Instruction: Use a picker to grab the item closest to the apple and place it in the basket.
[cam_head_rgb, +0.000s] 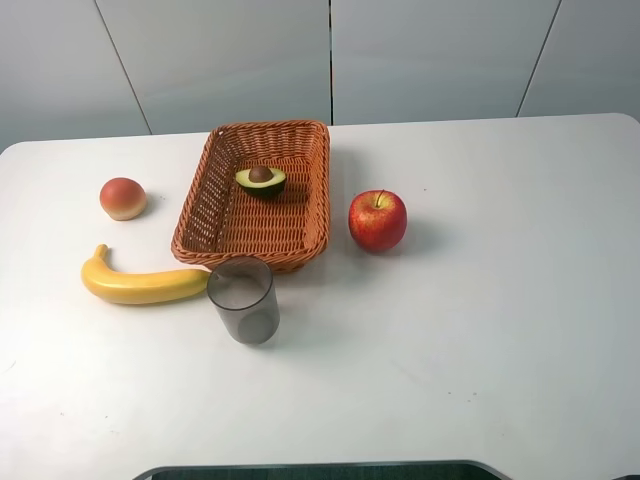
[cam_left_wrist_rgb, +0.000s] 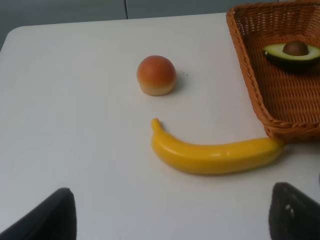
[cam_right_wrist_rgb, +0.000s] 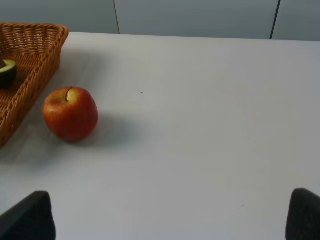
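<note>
A red apple (cam_head_rgb: 377, 220) (cam_right_wrist_rgb: 70, 113) rests on the white table just right of the wicker basket (cam_head_rgb: 205, 215) (cam_left_wrist_rgb: 250, 60) (cam_right_wrist_rgb: 35, 55). Half an avocado (cam_head_rgb: 261, 180) (cam_left_wrist_rgb: 292, 52) lies inside the basket near its far end. Near the basket's front edge stands a grey translucent cup (cam_head_rgb: 243, 300). My left gripper (cam_left_wrist_rgb: 170, 220) is open, back from the banana (cam_left_wrist_rgb: 215, 155), with nothing between its fingers. My right gripper (cam_right_wrist_rgb: 166, 220) is open too, well back from the apple. Neither gripper shows in the exterior high view.
A yellow banana (cam_head_rgb: 140, 283) lies left of the cup, its tip against the basket's front corner. A round orange-red fruit (cam_head_rgb: 122, 198) (cam_left_wrist_rgb: 156, 75) sits farther left and back. The table (cam_head_rgb: 500, 300) stretches wide to the right of the apple.
</note>
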